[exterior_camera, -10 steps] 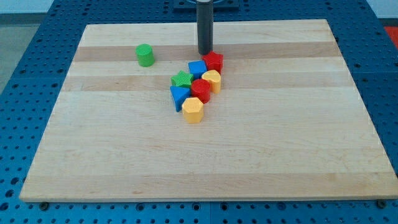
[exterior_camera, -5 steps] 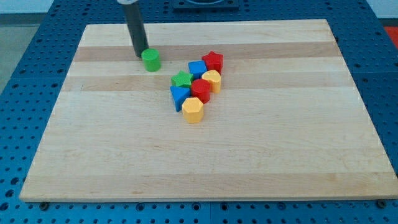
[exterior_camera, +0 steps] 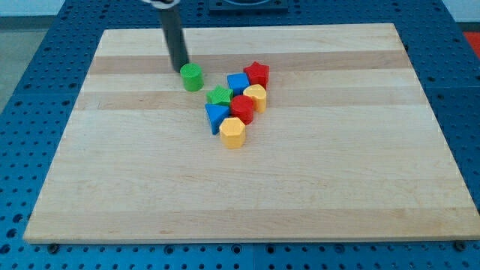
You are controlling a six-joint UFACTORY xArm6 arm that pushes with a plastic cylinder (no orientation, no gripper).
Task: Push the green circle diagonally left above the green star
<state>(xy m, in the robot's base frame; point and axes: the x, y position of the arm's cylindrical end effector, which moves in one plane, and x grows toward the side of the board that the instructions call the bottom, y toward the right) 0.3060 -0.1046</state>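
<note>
The green circle [exterior_camera: 192, 77] lies on the wooden board [exterior_camera: 247, 195], up and to the left of the green star [exterior_camera: 219, 95], with a small gap between them. My tip [exterior_camera: 179, 67] stands just up-left of the green circle, touching or nearly touching its edge. The green star sits at the left of a tight cluster of blocks.
The cluster holds a blue cube [exterior_camera: 238, 82], a red star [exterior_camera: 257, 73], a yellow block [exterior_camera: 256, 96], a red round block [exterior_camera: 241, 108], a blue triangle [exterior_camera: 217, 116] and a yellow hexagon [exterior_camera: 233, 132]. Blue pegboard surrounds the board.
My tip swung from beside the red star to the left behind the green circle, then pushed it right and down toward the green star. The cluster has not moved.
</note>
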